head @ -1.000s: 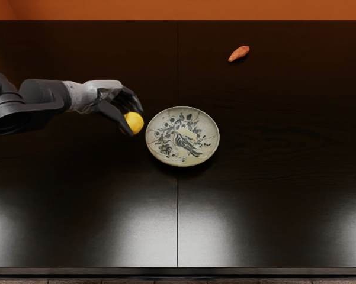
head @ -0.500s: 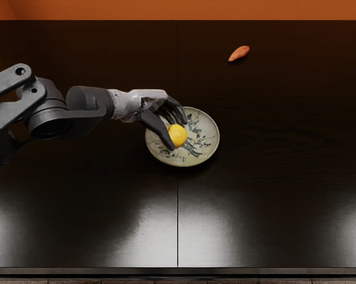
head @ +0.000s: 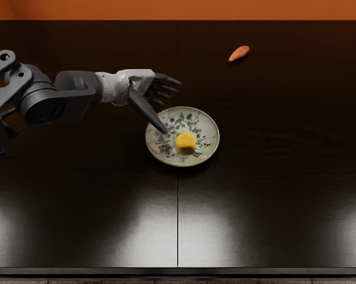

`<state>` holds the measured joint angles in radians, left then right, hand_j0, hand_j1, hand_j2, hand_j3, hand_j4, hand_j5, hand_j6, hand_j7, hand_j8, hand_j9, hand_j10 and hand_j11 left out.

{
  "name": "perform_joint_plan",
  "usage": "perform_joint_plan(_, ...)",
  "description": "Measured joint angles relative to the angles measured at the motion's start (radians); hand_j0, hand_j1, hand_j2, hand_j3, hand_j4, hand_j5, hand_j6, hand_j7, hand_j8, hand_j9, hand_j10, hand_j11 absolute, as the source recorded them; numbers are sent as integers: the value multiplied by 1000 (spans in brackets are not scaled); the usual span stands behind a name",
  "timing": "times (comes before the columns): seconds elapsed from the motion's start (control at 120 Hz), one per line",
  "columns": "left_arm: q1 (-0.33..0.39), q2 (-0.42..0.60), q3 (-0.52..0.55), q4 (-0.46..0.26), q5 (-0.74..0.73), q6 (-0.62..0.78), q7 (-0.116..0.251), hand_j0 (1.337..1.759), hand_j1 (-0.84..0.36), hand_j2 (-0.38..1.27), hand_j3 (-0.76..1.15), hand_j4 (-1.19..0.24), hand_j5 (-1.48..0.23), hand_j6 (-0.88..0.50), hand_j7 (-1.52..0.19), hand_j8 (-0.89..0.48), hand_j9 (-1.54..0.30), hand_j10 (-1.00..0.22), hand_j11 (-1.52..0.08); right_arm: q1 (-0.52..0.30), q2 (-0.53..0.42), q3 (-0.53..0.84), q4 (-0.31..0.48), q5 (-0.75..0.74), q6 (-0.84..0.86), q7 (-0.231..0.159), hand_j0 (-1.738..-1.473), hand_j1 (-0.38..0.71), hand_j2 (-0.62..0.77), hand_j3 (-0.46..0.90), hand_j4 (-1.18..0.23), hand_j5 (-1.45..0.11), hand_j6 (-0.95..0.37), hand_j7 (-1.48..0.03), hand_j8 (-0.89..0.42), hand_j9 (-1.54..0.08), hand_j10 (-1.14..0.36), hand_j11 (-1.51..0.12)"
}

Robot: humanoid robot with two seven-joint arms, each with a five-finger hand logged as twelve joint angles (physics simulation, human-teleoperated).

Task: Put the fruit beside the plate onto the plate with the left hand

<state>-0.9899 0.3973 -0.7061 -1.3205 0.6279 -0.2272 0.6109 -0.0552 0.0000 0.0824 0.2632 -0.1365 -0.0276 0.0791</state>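
Your left hand (head: 147,90): fingers were spread, empty, over plate's (head: 212,131) left rim
Yellow fruit (head: 185,142): lay on plate

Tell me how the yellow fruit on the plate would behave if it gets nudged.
The yellow fruit looks roundish, so it would probably roll. The plate seems shallow, so its rim may only weakly stop it. It looks small, likely light.

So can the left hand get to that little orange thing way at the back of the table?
Probably yes. The left hand is open and holds nothing, and nothing stands between it and the orange thing. It lies farther back and to the right, though, so I cannot be sure the arm stretches that far.
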Motion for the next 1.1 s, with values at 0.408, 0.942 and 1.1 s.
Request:
perform_joint_plan(0.408,124,214,-59,20,-460,-293,0,1658,309,18,0,-35,-46,-32,-46,-31,-46,-35,-46,0,0,0,-1,0,0,0,-1658,-331,-3,0,-15,-20,-15,-20,-15,-20,-15,-20)
perform_joint_plan(0.942,217,511,-88,117,-641,-384,0,1658,341,2,0,-7,-9,-6,-9,-6,-9,-7,-9,0,0,0,-2,0,0,0,-1658,-331,-3,0,-15,-20,-15,-20,-15,-20,-15,-20)
perform_joint_plan(1.1,220,539,-89,167,-642,-384,0,1658,343,1,0,-5,-7,-4,-7,-4,-7,-5,-7,0,0,0,-2,0,0,0,-1658,-331,-3,0,-15,-20,-15,-20,-15,-20,-15,-20)
